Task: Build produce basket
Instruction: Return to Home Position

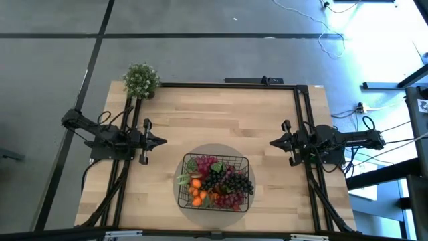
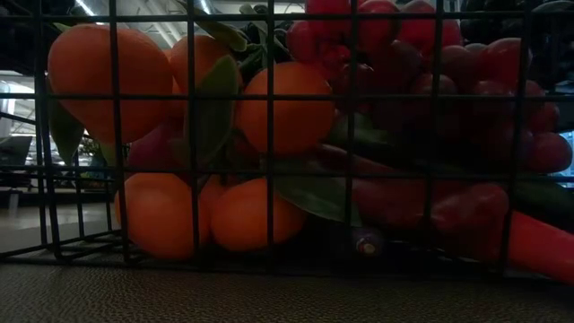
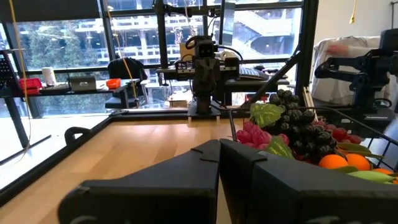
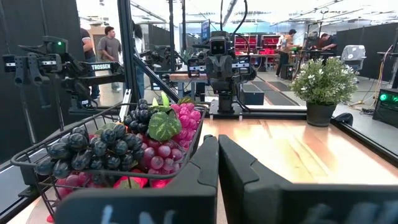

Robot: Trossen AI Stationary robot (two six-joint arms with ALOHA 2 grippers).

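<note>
The black wire-mesh basket (image 1: 215, 182) stands on a round grey mat near the table's front edge, midway between the arms. It is heaped with produce: oranges (image 2: 269, 106), red, purple and black grape bunches (image 4: 143, 146), red peppers (image 2: 421, 205) and a green piece (image 1: 182, 178) at its left rim. My left gripper (image 1: 163, 141) rests shut at the table's left side, up and left of the basket. My right gripper (image 1: 273, 142) rests shut at the right side, pointing toward the left one. Neither touches anything.
A bushy green potted plant (image 1: 141, 81) stands at the table's far left corner. Bare wood (image 1: 221, 117) spreads between the arms and toward the far edge. People (image 4: 111, 43) stand in the room beyond the table.
</note>
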